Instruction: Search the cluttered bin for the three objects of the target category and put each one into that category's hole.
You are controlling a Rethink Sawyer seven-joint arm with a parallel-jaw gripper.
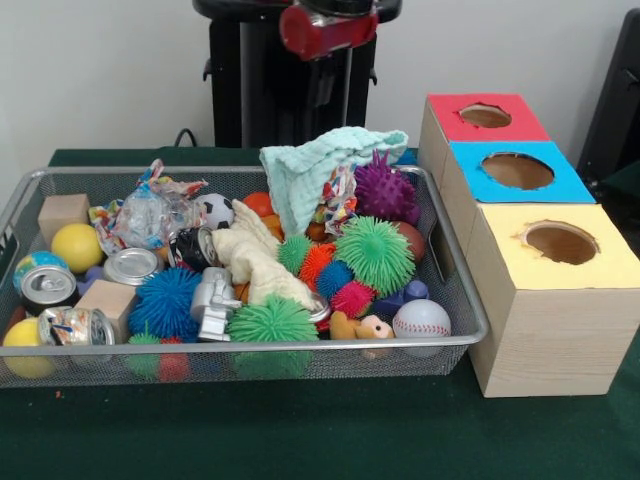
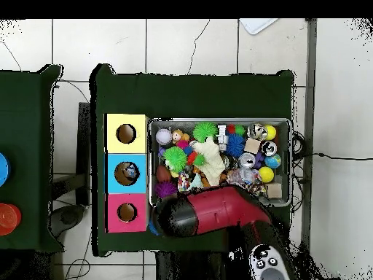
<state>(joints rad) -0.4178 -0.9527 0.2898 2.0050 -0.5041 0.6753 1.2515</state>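
A wire mesh bin (image 1: 250, 345) holds a dense pile of items. Among them are spiky balls in purple (image 1: 385, 190), green (image 1: 375, 253) and blue (image 1: 165, 300), several drink cans (image 1: 132, 265), a baseball (image 1: 421, 320), wooden blocks (image 1: 63, 210) and a yellow ball (image 1: 76, 246). A teal cloth (image 1: 320, 165) lies draped over the back of the pile. Beside the bin stand boxes with round holes, topped red (image 1: 485, 116), blue (image 1: 517, 170) and yellow (image 1: 560, 242). Only the red arm (image 1: 328, 28) shows, above the bin's far side. In the overhead view the arm (image 2: 211, 211) covers the bin's lower edge (image 2: 218, 121), and the gripper does not show.
A silver toy robot (image 1: 213, 303), a soccer ball (image 1: 214, 209), a cream cloth (image 1: 255, 262) and a crumpled wrapper (image 1: 150, 215) add to the clutter. The three boxes (image 2: 126, 172) sit against one short side of the bin. Green cloth covers the table (image 1: 300, 430).
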